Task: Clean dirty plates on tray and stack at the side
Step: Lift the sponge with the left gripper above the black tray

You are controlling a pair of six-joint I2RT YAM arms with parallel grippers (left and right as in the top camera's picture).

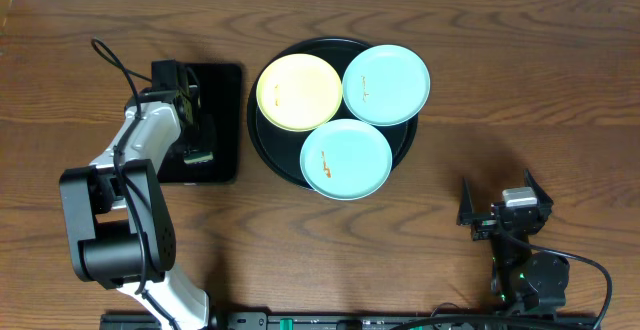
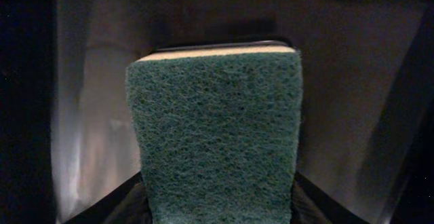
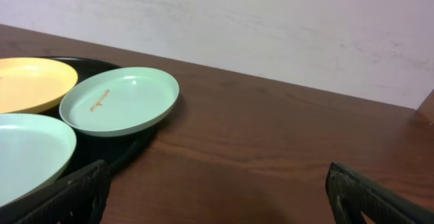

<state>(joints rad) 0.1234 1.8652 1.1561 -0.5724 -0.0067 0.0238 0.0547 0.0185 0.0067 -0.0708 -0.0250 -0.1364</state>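
Three plates lie on the round black tray (image 1: 262,146): a pale yellow plate (image 1: 298,91), a mint plate (image 1: 386,84) and a second mint plate (image 1: 346,159), each with small orange-brown smears. My left gripper (image 1: 197,142) is left of the tray, over a black rectangular tray, and is shut on a green scouring sponge (image 2: 217,142) that fills its wrist view. My right gripper (image 1: 503,200) stands open and holds nothing near the table's front right. Its wrist view shows the mint plate (image 3: 122,100), the yellow plate (image 3: 30,83), the nearer mint plate (image 3: 27,153) and the tray's rim (image 3: 129,149).
The black rectangular tray (image 1: 225,120) with rounded corners lies left of the round tray, under my left gripper. Brown wooden table (image 1: 480,130) stretches to the right of the plates. A pale wall (image 3: 271,27) rises behind the table.
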